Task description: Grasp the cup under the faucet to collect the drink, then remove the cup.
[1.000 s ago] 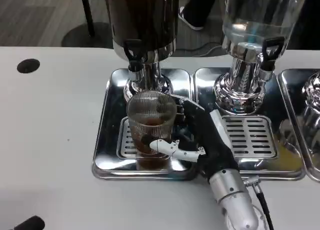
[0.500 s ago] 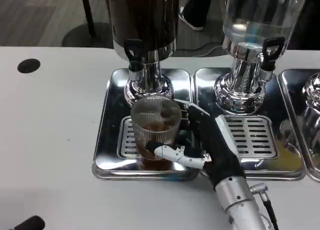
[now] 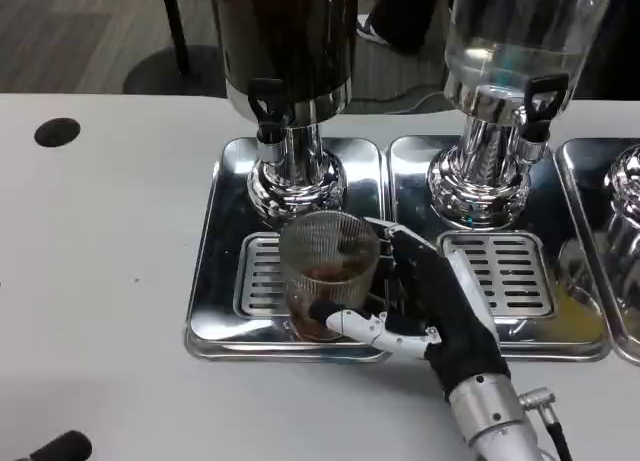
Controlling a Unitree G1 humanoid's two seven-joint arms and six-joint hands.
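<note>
On the drip tray (image 3: pixel 215 281) below the dark dispenser (image 3: pixel 285 41), a ribbed clear cup (image 3: pixel 328 273) with brown drink in its lower part sits in my right hand (image 3: pixel 425 306), my fingers wrapped round its right side and one white finger (image 3: pixel 362 326) crossing low in front of it. I have the cup firmly held, with my hand closed about it rather than spread. The cup stands upright over the slotted grille (image 3: pixel 260 276), near the tray's front edge and forward of the faucet (image 3: pixel 268 109), which hangs above and behind it with its black lever up. Whether the cup's base is touching the grille or lifted just clear of it, I cannot tell.

By my reading, the filling is done and the removal is the step in hand: drink is in the cup, and the cup is no longer straight under the spout. What comes next calls for drawing it toward me over the tray's raised front rim without tipping, then setting it down on the white bench (image 3: pixel 100 281) in front. The drink is shallow, so a spill looks unlikely if the cup stays level.

To the right, a second tray (image 3: pixel 570 321) carries a clear dispenser (image 3: pixel 515 41) on its chrome stand.
</note>
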